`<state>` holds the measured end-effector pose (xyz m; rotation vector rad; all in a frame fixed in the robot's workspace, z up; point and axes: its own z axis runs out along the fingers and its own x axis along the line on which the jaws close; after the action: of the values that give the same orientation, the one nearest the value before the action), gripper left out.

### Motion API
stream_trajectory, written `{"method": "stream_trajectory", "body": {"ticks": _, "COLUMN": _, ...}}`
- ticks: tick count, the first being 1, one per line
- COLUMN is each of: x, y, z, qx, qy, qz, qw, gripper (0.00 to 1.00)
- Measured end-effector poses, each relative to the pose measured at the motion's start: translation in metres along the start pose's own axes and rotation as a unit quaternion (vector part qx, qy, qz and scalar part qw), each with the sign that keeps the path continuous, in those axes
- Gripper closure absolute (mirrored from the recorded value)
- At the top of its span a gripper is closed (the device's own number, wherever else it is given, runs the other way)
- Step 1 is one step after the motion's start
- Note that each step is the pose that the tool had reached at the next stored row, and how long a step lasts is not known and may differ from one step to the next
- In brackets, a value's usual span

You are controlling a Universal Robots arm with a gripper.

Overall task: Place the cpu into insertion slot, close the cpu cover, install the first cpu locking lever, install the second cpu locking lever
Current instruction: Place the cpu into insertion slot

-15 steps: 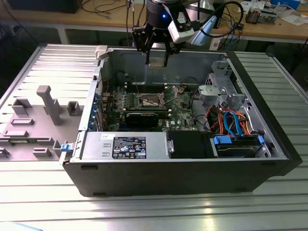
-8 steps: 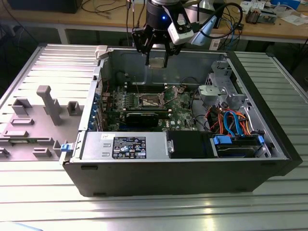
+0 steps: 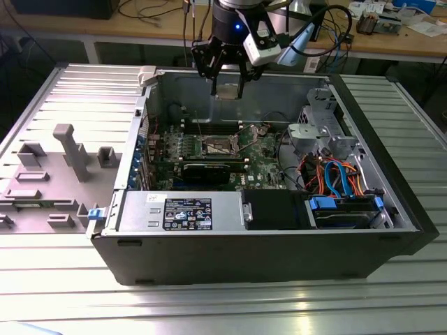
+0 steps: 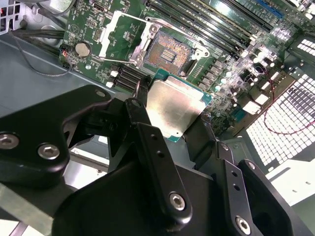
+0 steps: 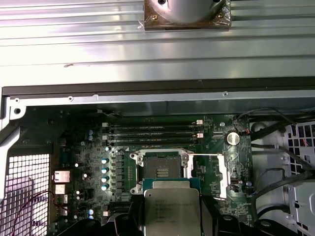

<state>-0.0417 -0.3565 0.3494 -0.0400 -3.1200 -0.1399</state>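
Two black metal fingers (image 4: 140,105) of the single gripper (image 4: 173,113) fill the foreground of the second wrist view. Their jaws are drawn in just to chip width and pinch the opposite edges of one flat square cpu (image 4: 178,104) with a brushed silvery-grey metal top and a thin green rim. The chip hangs in the air, apart from the board below. In the exterior view it sits between the fingertips, level with the far wall of the one open dark sheet-metal computer case (image 3: 230,255), which stands on a ribbed aluminium table (image 3: 63,293). Beneath lies one green circuit board (image 5: 78,162) carrying one small square insertion slot (image 5: 161,172), with a dark pin field, a silver rim and nothing seated in it. Beside it, one thin silvery cpu cover (image 4: 110,34), a frame plate with a cut-out window, is swung open. Past the socket run four long narrow black memory slots (image 5: 150,132), and one round shiny coin cell (image 5: 232,137) sits near them.
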Motion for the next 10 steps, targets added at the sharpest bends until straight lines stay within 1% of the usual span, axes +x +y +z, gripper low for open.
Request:
{"method": "stream_trajectory", "body": {"ticks": 6, "x": 0.0021, "y": -0.0001, "z": 0.001, "qx": 0.0, "qy": 0.0, "qz": 0.0, "qw": 1.0, "gripper": 0.45}}
{"method": "stream_trajectory", "body": {"ticks": 10, "x": 0.0022, "y": -0.0003, "z": 0.0025, "qx": 0.0, "qy": 0.0, "qz": 0.0, "qw": 1.0, "gripper": 0.45}}
